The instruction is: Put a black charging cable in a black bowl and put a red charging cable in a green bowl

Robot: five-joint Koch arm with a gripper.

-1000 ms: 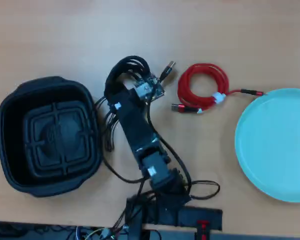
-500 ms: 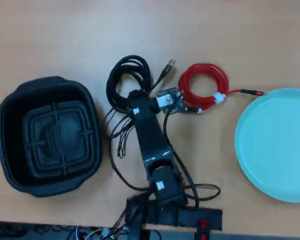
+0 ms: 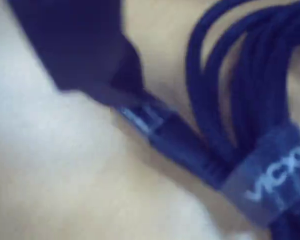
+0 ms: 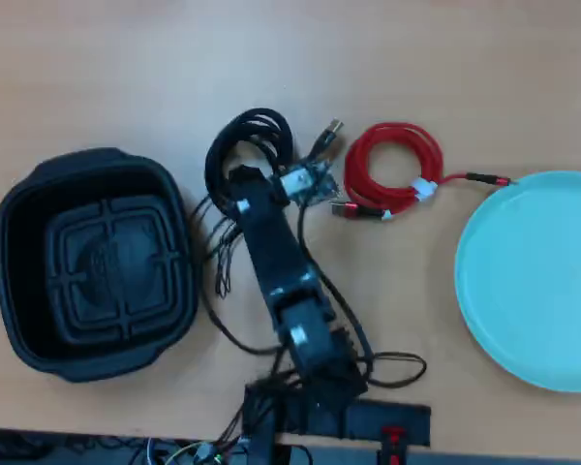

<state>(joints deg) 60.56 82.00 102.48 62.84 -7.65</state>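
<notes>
Overhead view: black bowl (image 4: 95,262) left, black charging cable (image 4: 253,145) centre, red charging cable (image 4: 393,170) beside, green bowl (image 4: 533,281) right.

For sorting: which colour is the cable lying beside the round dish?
Bright red, clearest in the overhead view.

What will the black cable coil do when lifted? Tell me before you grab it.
The black charging cable is probably floppy: its loops look loose, so they may sag. The tie around the bundle should keep the strands together. Its free plug end will likely dangle and could snag the nearby red charging cable.
</notes>
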